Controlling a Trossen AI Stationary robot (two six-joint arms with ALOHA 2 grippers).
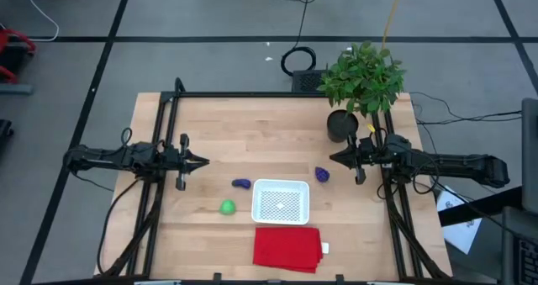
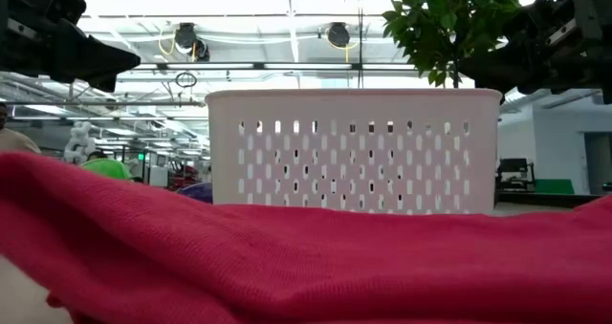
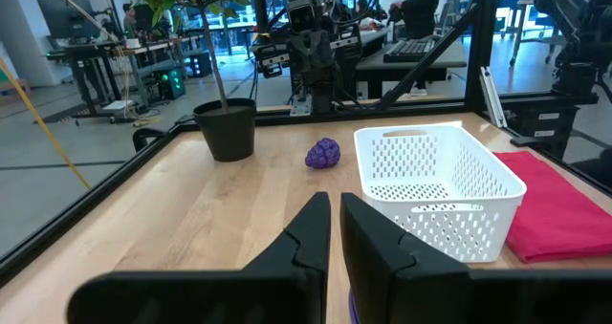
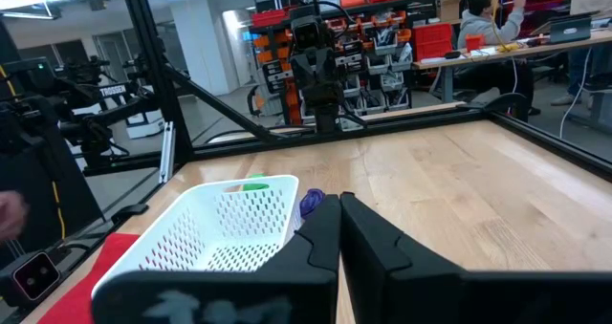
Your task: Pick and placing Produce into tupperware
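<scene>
White perforated plastic tupperware (image 1: 281, 202) sat empty; both clenched grippers, left gripper (image 1: 202, 160) and right gripper (image 1: 334, 157), held nothing. Next likely: opening over purple produce (image 1: 241, 184).

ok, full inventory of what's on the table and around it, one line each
white perforated plastic container: one, white, table centre, empty
dark purple oblong toy pieces: two, purple, one left of the container, one to its right
bright green toy ball: one, green, left of the container
flat red cloth: one, red, front edge, next to the container
leafy potted plant: one, green in black pot, back right
left end effector: one, dark, shut, empty, left side
right end effector: one, dark, shut, empty, near the pot
</scene>
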